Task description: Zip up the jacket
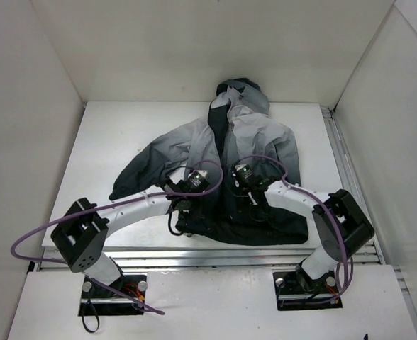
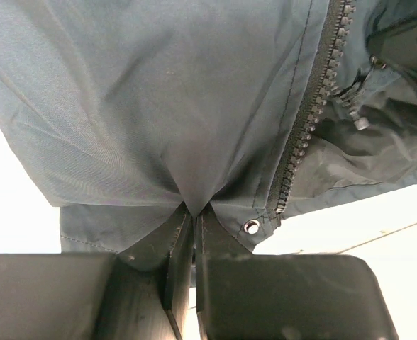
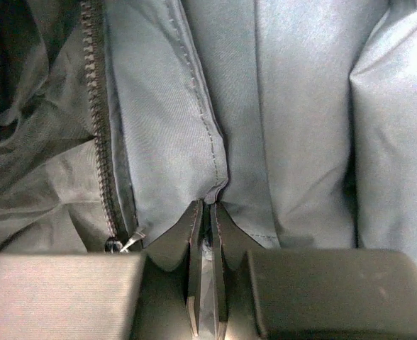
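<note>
Left hand (image 2: 194, 212) and right hand (image 3: 210, 205) tight on jacket (image 1: 258, 134) beside zipper (image 2: 304, 127)

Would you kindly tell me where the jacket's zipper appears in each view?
Top external: zipper runs down the centre of the jacket.
Left wrist: upper right, slanting.
Right wrist: left side, near vertical.
Shared landmark: fabric pinched beside it by the left gripper and right gripper.

Bright, even light is cast from above, with soft shadows thrown on the table (image 1: 116, 134). Close up, the jacket (image 2: 159, 106) is brightly lit and the table overexposed.
</note>
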`<action>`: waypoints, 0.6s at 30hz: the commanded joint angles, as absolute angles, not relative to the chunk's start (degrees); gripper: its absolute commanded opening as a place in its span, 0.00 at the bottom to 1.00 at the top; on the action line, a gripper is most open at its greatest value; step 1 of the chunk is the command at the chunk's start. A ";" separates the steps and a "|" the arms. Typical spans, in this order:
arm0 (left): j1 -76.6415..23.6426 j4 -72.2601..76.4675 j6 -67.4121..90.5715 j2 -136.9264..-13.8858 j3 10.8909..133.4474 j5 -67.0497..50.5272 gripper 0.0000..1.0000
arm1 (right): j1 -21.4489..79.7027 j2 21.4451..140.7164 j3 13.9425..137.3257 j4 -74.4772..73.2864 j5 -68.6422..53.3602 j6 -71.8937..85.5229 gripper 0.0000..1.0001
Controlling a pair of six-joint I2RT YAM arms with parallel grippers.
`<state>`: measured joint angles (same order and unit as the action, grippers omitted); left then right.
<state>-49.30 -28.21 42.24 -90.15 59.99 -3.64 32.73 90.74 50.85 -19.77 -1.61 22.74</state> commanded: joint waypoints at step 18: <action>-41.84 -32.43 39.90 -77.88 66.88 -4.66 0.00 | 33.75 68.21 55.99 -23.20 -12.02 19.60 0.00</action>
<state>-42.94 -31.57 41.12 -81.08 63.57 -4.95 33.39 70.96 55.07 -23.90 -5.23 20.51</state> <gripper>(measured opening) 0.009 0.034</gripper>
